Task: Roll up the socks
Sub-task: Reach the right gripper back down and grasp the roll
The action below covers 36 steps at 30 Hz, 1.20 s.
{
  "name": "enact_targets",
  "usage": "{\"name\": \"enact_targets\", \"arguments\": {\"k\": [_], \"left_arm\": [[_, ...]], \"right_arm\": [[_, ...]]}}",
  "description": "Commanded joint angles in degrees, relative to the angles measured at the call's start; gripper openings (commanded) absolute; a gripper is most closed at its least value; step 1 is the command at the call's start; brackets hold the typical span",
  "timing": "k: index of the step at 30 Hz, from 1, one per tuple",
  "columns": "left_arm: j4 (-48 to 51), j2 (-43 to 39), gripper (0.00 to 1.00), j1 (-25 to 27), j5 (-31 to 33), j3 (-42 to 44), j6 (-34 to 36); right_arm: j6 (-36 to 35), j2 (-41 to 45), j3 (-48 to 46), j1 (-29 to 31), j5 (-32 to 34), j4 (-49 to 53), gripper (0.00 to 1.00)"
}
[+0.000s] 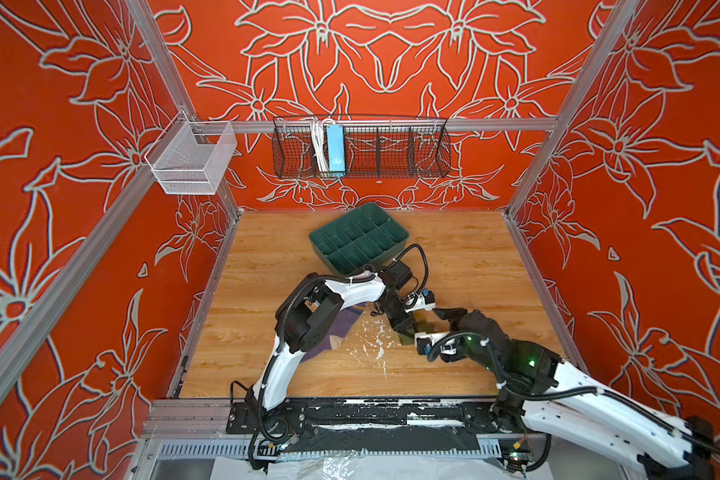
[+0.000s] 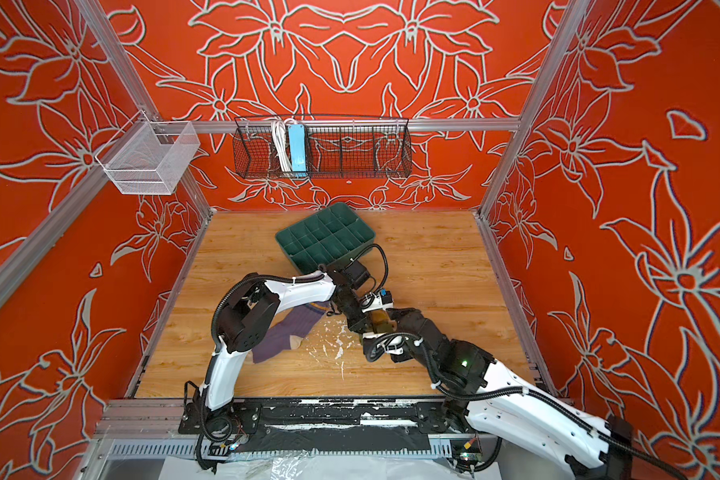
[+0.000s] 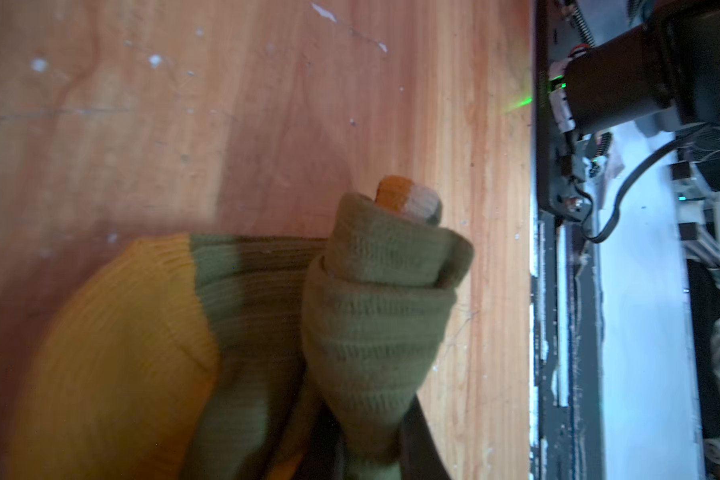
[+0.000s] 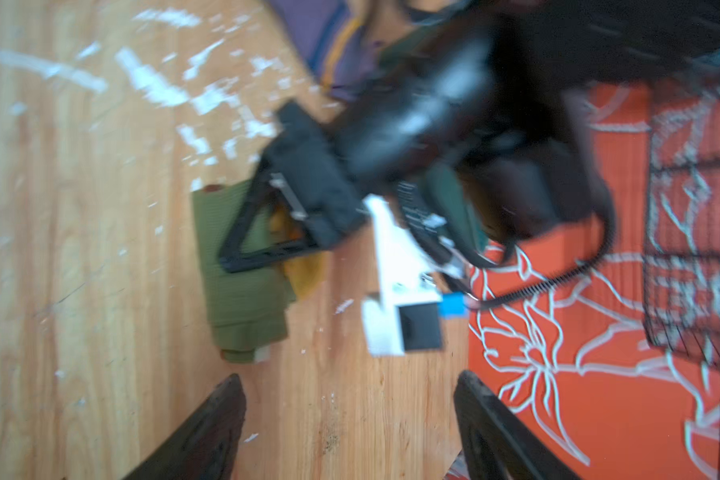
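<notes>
An olive green sock (image 3: pixel 371 316) with an orange heel lies partly rolled on the wooden table. My left gripper (image 3: pixel 371 453) is shut on the roll's end. The right wrist view shows that sock (image 4: pixel 242 291) under the left gripper (image 4: pixel 246 253). In both top views the olive sock (image 1: pixel 422 329) (image 2: pixel 381 323) is mostly hidden between the two grippers. A ribbed purple sock (image 2: pixel 292 332) (image 1: pixel 341 328) lies flat under the left arm. My right gripper (image 4: pixel 350 415) (image 1: pixel 443 313) stands open just beside the olive sock, with nothing between its fingers.
A green divided tray (image 1: pixel 314 241) (image 2: pixel 281 242) sits at the back middle of the table, close behind the left arm. White flecks (image 1: pixel 375 340) mark the wood. On the back rail hangs a black wire basket (image 1: pixel 362 147), and on the left wall a white mesh basket (image 1: pixel 192 160).
</notes>
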<state>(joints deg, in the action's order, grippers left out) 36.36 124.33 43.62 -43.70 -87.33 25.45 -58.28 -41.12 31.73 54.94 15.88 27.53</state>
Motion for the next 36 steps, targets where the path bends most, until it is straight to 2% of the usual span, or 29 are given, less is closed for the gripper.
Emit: {"name": "enact_targets", "arguments": {"k": [1, 5, 9, 17, 24, 31, 36], "left_arm": [[9.1, 7.3, 0.00, 1.4, 6.3, 3.3, -0.8], [10.0, 8.9, 0.00, 1.4, 6.0, 1.7, -1.1], [10.2, 9.1, 0.00, 1.3, 6.0, 1.4, -0.5], [11.5, 9.5, 0.00, 1.4, 6.4, 0.4, 0.6], [12.0, 9.5, 0.00, 1.5, 6.4, 0.3, 0.7], [13.2, 9.4, 0.00, 1.5, 6.2, 0.1, 1.6], [13.3, 9.3, 0.00, 1.5, 6.2, 0.1, 1.6]], "right_arm": [[-6.2, -3.9, -1.9, 3.4, 2.9, -2.9, 0.81], [-4.5, -11.3, -2.4, 4.5, 1.1, -6.3, 0.80], [-5.0, -16.6, -5.0, 4.3, 4.1, -12.4, 0.81], [-1.2, -25.3, -7.1, -0.2, 3.0, -19.0, 0.81], [1.1, -33.1, -3.4, -1.4, 3.6, -20.5, 0.61], [-0.3, -34.4, -5.1, -2.8, 3.2, -23.8, 0.61], [0.5, -37.3, -2.5, -4.2, 6.7, -23.8, 0.59]]}}
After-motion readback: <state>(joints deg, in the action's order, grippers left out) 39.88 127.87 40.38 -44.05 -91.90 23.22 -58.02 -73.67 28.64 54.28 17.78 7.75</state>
